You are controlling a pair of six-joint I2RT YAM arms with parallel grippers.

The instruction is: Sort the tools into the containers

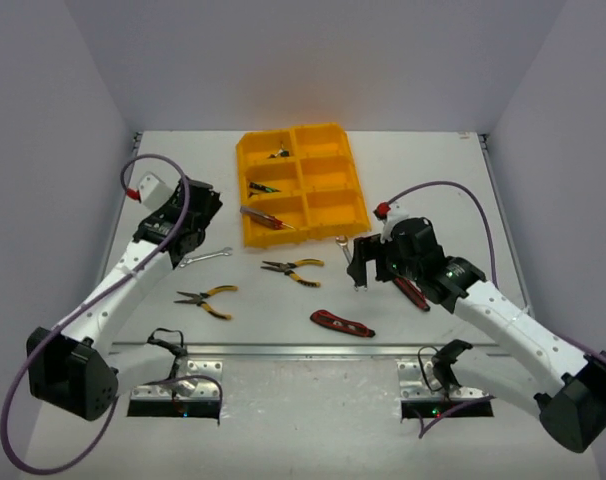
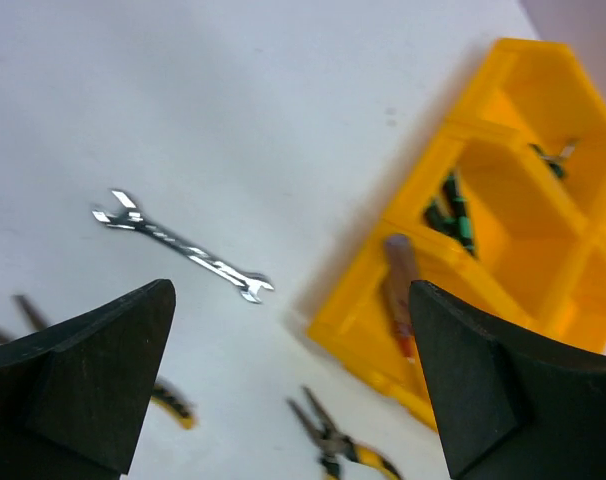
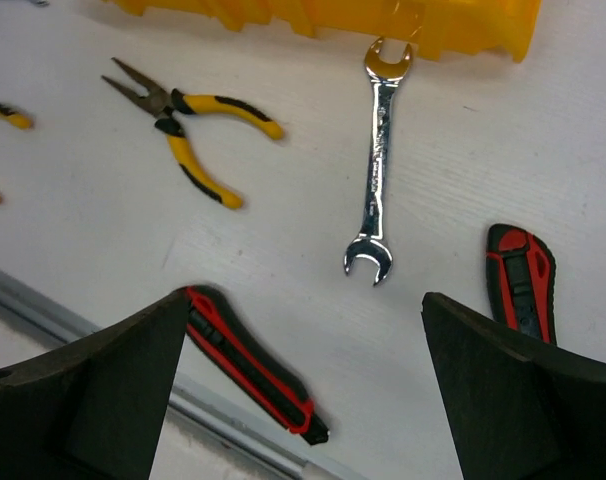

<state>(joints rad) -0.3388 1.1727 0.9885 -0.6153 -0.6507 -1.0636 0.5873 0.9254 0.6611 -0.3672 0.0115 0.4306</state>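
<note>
As both are spread wide & empty, left gripper hovers over silver wrench mid-left, right gripper over second wrench top-centre by organiser tray, prob. lining up picks.

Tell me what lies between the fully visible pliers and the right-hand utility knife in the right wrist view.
A silver open-end wrench; the right wrist view shows it.

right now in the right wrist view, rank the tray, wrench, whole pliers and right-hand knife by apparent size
1. yellow tray, though cropped
2. silver wrench, longest tool
3. needle-nose pliers, close behind
4. red-black utility knife, partly hidden
</note>
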